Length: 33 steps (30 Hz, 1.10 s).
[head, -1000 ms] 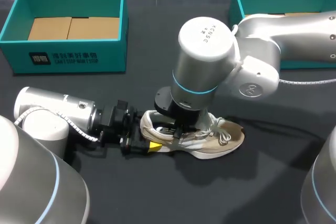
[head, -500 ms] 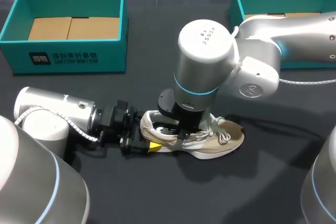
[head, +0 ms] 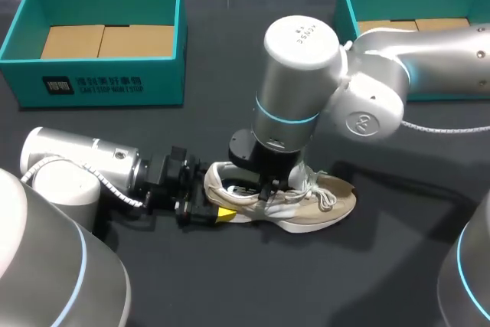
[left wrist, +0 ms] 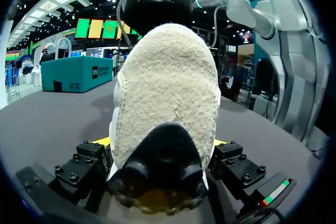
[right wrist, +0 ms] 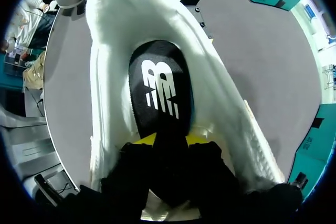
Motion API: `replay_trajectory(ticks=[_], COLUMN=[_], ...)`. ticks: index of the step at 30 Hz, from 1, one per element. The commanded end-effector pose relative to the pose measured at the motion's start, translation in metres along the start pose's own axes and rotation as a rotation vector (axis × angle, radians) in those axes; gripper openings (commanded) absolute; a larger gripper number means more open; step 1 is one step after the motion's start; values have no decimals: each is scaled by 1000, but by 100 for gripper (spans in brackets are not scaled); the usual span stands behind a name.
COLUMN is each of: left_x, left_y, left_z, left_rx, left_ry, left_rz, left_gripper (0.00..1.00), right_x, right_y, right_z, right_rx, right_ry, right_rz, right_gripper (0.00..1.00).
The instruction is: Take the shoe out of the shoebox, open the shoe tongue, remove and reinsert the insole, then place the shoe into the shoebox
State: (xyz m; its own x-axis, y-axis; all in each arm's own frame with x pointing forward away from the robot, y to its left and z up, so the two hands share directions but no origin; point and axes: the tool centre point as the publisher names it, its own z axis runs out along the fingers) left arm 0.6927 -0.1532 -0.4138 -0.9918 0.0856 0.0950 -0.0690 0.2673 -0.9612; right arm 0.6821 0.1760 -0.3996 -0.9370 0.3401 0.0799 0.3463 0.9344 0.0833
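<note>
Grip first: our left gripper (left wrist: 161,145) is clamped on the heel of the shoe (left wrist: 168,87), one finger pressed to each side, so they stand as far apart as the heel is broad. Our right gripper (right wrist: 169,141) comes straight down into the shoe's mouth. Its yellow tips sit narrow, pinching the black insole (right wrist: 160,85) between them, inside the white padded collar. Against the frames from a moment ago, we see that our right arm (head: 367,105) has swung its wrist housing a little more upright over the shoe, with the gripper nudged slightly toward the toe; the left gripper and the shoe lie where they did. The shoe stands on its sole on the dark table (head: 230,281), mouth up, its long axis running across in front of us: heel toward our left and the left gripper, toe toward our right. The left shoebox (head: 99,82) and the right shoebox (head: 348,5) sit well apart from it at the table's far side.
</note>
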Motion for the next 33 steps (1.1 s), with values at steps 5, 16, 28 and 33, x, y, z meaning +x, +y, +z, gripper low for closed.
replay_trajectory(ticks=[5, 16, 28, 33], left_x=[2, 2, 2, 2], left_y=[5, 5, 5, 5], left_z=[2, 2, 2, 2], left_rx=[0, 0, 0, 0], left_ry=[-1, -1, -1, -1], left_rz=[-2, -2, -2, -2], left_gripper=[0, 0, 0, 0], right_x=[17, 25, 12, 8], right_y=[-10, -22, -17, -14], right_z=[33, 0, -27, -35], right_rx=[-26, -284, -544, -627], right_ry=[38, -26, -31, -27], right_rz=[-7, -89, -248, -312], right_gripper=[0, 0, 0, 0])
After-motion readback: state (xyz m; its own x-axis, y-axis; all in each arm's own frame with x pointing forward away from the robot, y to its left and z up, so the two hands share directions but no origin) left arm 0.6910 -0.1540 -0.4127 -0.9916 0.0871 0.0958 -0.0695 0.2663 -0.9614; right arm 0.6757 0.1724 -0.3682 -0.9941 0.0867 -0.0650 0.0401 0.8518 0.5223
